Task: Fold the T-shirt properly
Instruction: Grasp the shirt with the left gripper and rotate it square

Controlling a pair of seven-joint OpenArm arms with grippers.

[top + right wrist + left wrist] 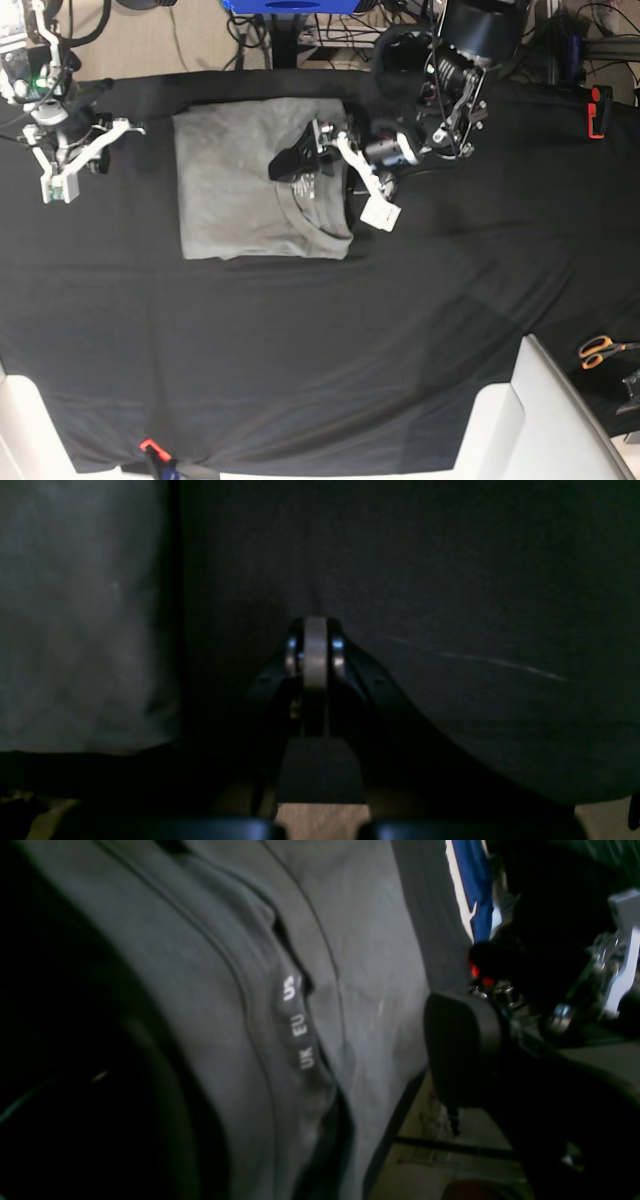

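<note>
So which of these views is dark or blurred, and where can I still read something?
Right wrist view: very dark, the shut right gripper barely lit against the black cloth. Left wrist view: dim and soft, yet the white label inside the T-shirt collar reads UK, EU. Base view: evenly lit and sharp.

The desk was covered edge to edge by a black cloth. A grey T-shirt lay folded on it toward eleven o'clock, collar at its three o'clock side. Orange-handled scissors rested near the edge at four o'clock. A small orange clip, or something like it, sat on the cloth's hem at seven o'clock.
</note>
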